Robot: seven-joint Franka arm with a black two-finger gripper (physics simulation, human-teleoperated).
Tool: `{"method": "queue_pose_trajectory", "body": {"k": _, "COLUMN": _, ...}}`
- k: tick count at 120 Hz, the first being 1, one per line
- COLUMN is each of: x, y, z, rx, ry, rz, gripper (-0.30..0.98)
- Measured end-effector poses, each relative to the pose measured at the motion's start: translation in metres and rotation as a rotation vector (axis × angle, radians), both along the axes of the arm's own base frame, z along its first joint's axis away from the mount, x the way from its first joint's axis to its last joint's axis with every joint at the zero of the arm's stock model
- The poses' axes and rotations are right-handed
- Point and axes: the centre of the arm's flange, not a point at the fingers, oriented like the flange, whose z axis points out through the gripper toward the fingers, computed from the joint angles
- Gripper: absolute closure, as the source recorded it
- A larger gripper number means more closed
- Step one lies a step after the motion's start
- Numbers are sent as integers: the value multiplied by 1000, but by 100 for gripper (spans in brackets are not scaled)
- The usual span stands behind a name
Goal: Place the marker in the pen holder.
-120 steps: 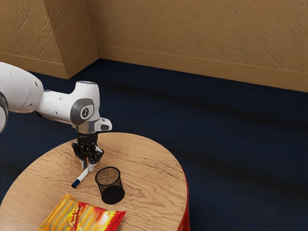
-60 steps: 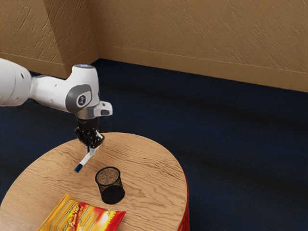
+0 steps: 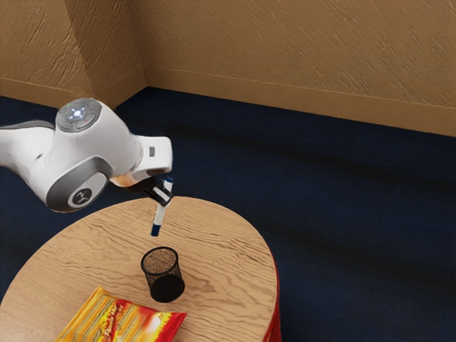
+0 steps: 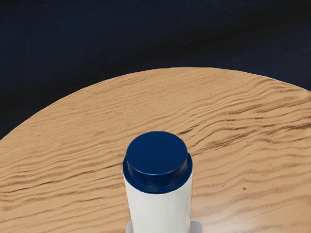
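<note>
On the round wooden table (image 3: 228,246) stands the mesh pen holder (image 3: 164,274); at its twelve o'clock in the exterior view, our claw (image 3: 163,194) grips the marker (image 3: 159,216) aloft, nearly upright, presumably so its lower end can enter the open top.

Blue-ended white marker (image 4: 160,208); curved wooden table (image 4: 73,150) behind; dark floor (image 4: 121,34) beyond.

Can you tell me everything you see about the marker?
The marker is a white tube, blue at both ends, and looks like smooth plastic. The end nearest my hand camera is round with a little step. My end effector grips it from two sides. It hangs above the table, tilted a bit from upright, and isn't in the pen holder.
</note>
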Motion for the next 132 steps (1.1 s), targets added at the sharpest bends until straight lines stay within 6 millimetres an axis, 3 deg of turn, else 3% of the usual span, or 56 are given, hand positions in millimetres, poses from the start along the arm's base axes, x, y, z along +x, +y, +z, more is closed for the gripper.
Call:
{"method": "queue_pose_trajectory", "body": {"k": 16, "x": -16, "y": -14, "z": -1, "rx": -18, "ry": -56, "rz": 30, "gripper": 79}}
{"method": "queue_pose_trajectory", "body": {"k": 36, "x": -32, "y": -21, "z": -21, "rx": -48, "ry": -53, "rz": 87, "gripper": 79}}
{"method": "queue_pose_trajectory", "body": {"k": 76, "x": -39, "y": -8, "z": -43, "rx": -106, "ry": -33, "rz": 226, "gripper": 79}}
{"method": "queue_pose_trajectory", "body": {"k": 97, "x": -41, "y": -14, "z": -45, "rx": -113, "ry": -22, "rz": 247, "gripper": 41}}
{"method": "queue_pose_trajectory", "body": {"k": 110, "x": -37, "y": -15, "z": -39, "rx": -110, "ry": -8, "rz": 266, "gripper": 25}}
{"method": "queue_pose_trajectory", "body": {"k": 116, "x": -27, "y": -10, "z": -24, "rx": -121, "ry": -25, "rz": 287, "gripper": 20}}
{"method": "queue_pose_trajectory", "body": {"k": 120, "x": -8, "y": 0, "z": 2, "rx": -150, "ry": -44, "rz": 323, "gripper": 17}}
{"method": "queue_pose_trajectory", "body": {"k": 124, "x": 17, "y": 3, "z": 48, "rx": -184, "ry": -76, "rz": 352, "gripper": 14}}
{"method": "queue_pose_trajectory", "body": {"k": 132, "x": 68, "y": 19, "z": 166, "rx": -245, "ry": -132, "rz": 405, "gripper": 10}}
